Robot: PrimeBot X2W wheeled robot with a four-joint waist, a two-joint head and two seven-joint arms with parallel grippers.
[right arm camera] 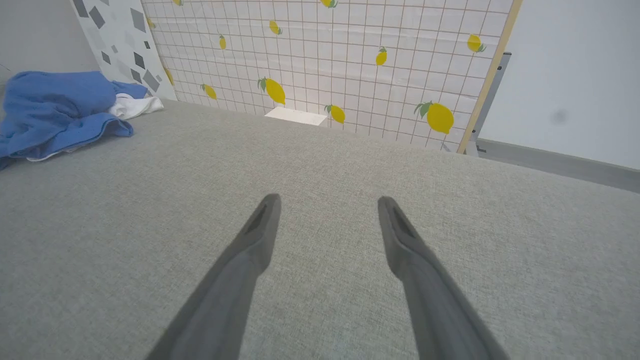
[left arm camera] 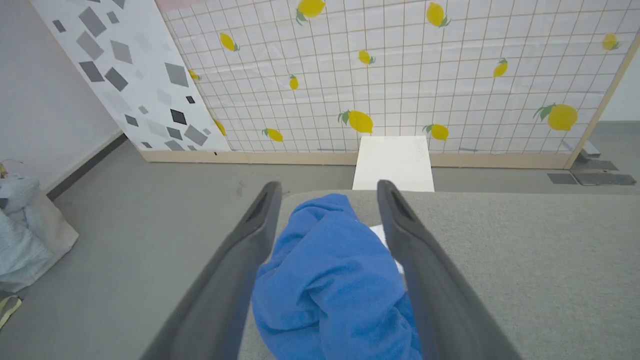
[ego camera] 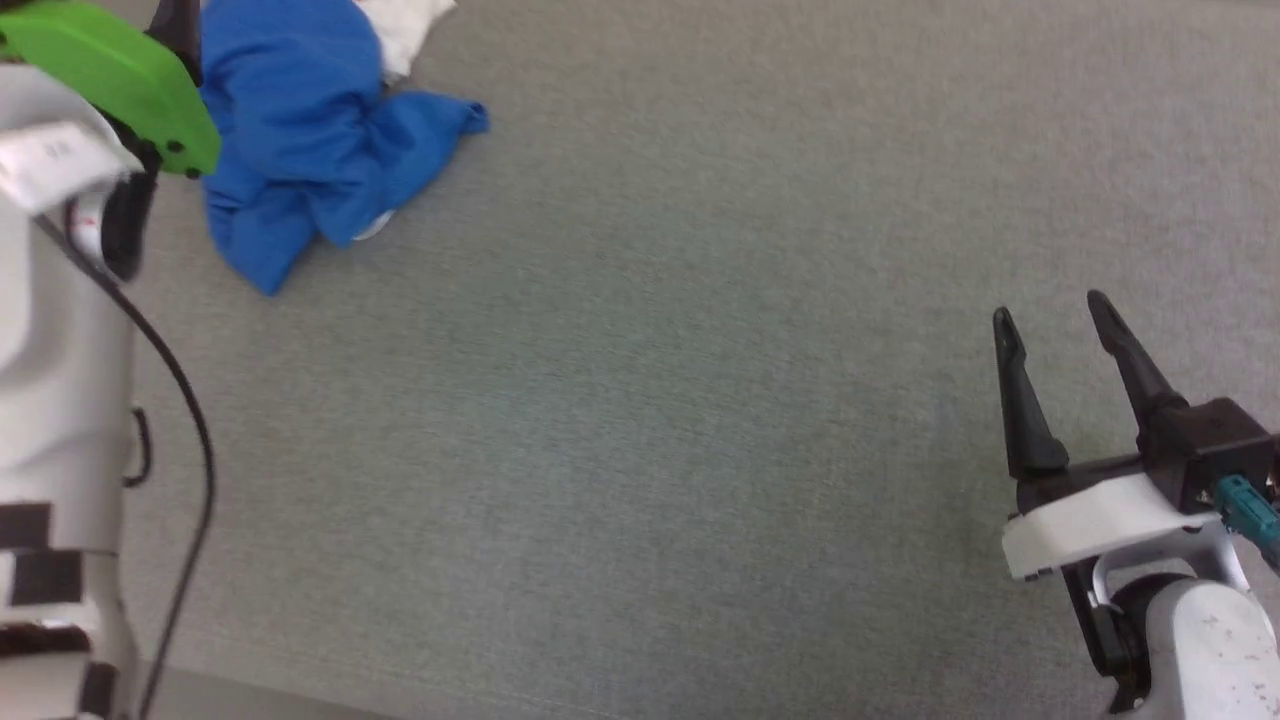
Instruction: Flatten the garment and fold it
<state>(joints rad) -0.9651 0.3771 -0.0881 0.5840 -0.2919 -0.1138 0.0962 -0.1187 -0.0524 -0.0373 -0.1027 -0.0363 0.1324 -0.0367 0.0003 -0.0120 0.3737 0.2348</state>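
Note:
The garment (ego camera: 300, 140) lies crumpled in a royal-blue heap at the far left of the grey table (ego camera: 650, 400), with a white sleeve (ego camera: 405, 30) poking out behind it. No print shows. In the left wrist view my left gripper (left arm camera: 327, 192) is open, its two fingers spread on either side of the blue heap (left arm camera: 325, 280), which bulges up between them. My right gripper (ego camera: 1050, 312) hovers open over bare table at the lower right, far from the cloth. In the right wrist view the same gripper (right arm camera: 328, 201) holds nothing, and the garment (right arm camera: 55, 110) sits at the far left.
Beyond the table's far edge stands a lemon-print grid panel (left arm camera: 400, 75), with a white board (left arm camera: 395, 162) leaning at its foot and a grey-speckled panel (left arm camera: 125, 65) beside it. A pale cloth bundle (left arm camera: 20, 225) rests on the floor to the left. My left forearm (ego camera: 60, 350) occupies the head view's left edge.

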